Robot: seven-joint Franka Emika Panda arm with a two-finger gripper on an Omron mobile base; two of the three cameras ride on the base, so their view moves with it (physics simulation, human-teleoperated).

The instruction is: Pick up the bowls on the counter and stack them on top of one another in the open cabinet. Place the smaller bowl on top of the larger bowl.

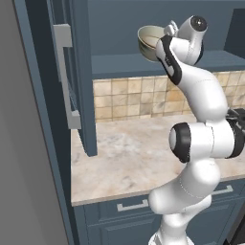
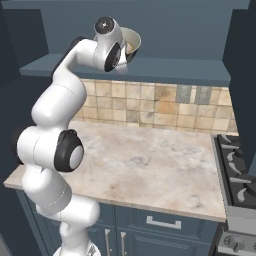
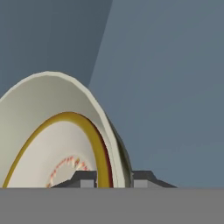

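Currently, step: smaller bowl (image 1: 149,42) set inside larger bowl on cabinet shelf (image 1: 124,63).
Gripper (image 3: 114,180): narrowly closed, pinching bowl's rim.
Next: open gripper, let go of bowl.

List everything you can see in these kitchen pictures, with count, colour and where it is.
bowls: two visible, the smaller nested inside the larger, grey-olive outside, cream inside; standing on the cabinet shelf, one rim between the end effector's fingers
cabinet: one, dark blue-grey; on the wall above the counter, door swung open at left
door handle: one, grey bar; on the open door
counter: one, beige marbled; below the cabinet
backsplash: tan tiles; behind the counter
drawers: dark blue; under the counter
stove: one, dark; right of the counter
end effector: one, dark fingers; closed on the bowl rim
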